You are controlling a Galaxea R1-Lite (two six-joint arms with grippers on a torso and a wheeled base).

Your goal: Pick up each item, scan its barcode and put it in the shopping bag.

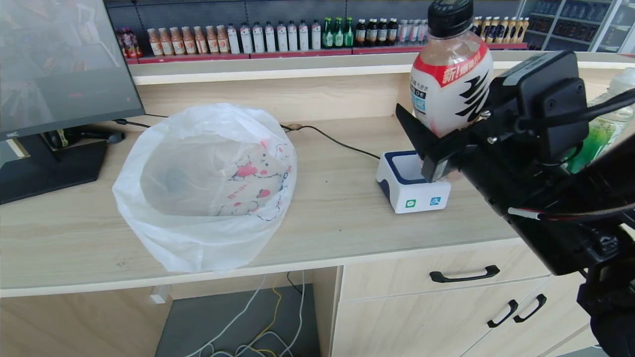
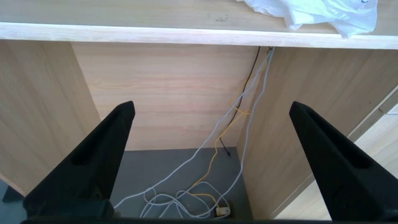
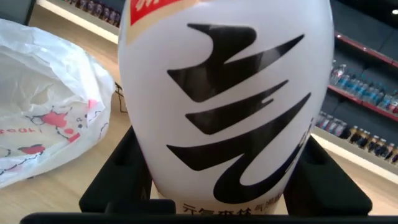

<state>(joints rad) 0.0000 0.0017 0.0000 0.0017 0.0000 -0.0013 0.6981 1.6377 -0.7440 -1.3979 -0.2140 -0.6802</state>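
As right gripper (image 1: 446, 134) holds it, bottle (image 1: 451, 79) upright

Black right hand (image 1: 449, 124), silver screws (image 1: 490, 140), black cables (image 1: 605, 106), left hand (image 2: 208, 121) with tapered black fingers (image 2: 99, 155)

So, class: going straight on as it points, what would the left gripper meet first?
The left gripper would probably meet the hanging cables under the counter, then the wooden back panel; depth is unclear.
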